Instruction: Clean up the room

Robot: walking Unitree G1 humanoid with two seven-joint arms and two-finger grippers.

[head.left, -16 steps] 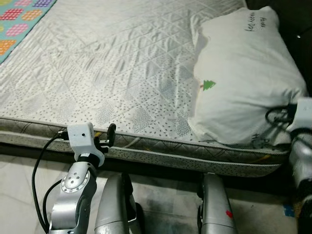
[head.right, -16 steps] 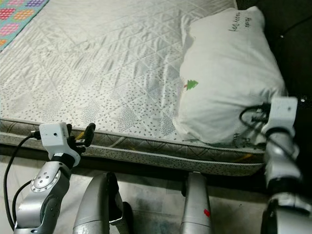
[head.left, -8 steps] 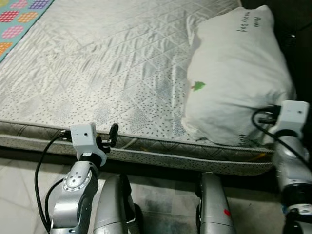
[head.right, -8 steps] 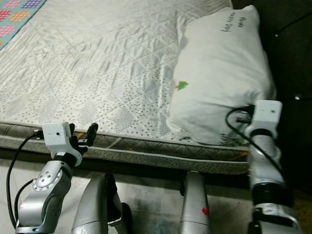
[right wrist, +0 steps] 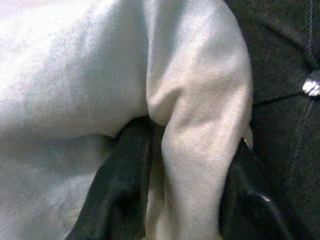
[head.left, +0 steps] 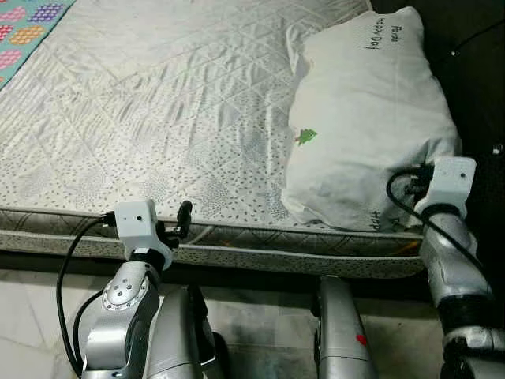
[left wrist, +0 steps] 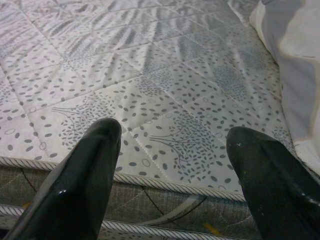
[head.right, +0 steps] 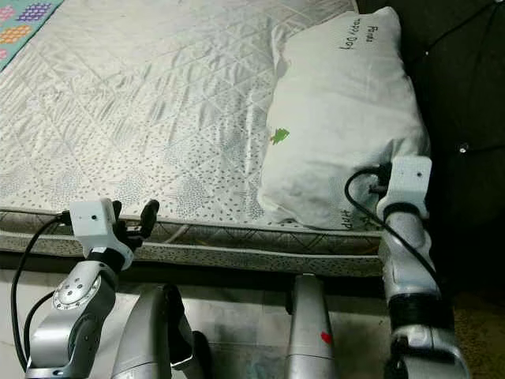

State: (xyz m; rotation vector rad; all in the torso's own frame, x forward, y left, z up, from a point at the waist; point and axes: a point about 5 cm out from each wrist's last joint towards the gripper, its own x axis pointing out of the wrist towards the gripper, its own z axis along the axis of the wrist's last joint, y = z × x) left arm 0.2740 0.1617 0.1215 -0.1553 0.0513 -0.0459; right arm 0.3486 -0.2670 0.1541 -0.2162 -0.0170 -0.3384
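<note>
A white pillow with a small green tree print and dark writing lies on the right side of the grey quilted mattress. My right gripper is at the pillow's near right corner, shut on a fold of its fabric; both black fingers press the cloth. The right wrist stands just beside that corner. My left gripper hovers open at the mattress's near edge, with nothing between its fingers.
A colourful play mat lies at the far left beyond the mattress. A dark surface borders the pillow on the right. Light floor tiles and my silver legs are below the mattress edge.
The whole picture has slid left, so the camera has turned right. My right arm shows more fully and stays at the pillow's corner. The left arm has not moved.
</note>
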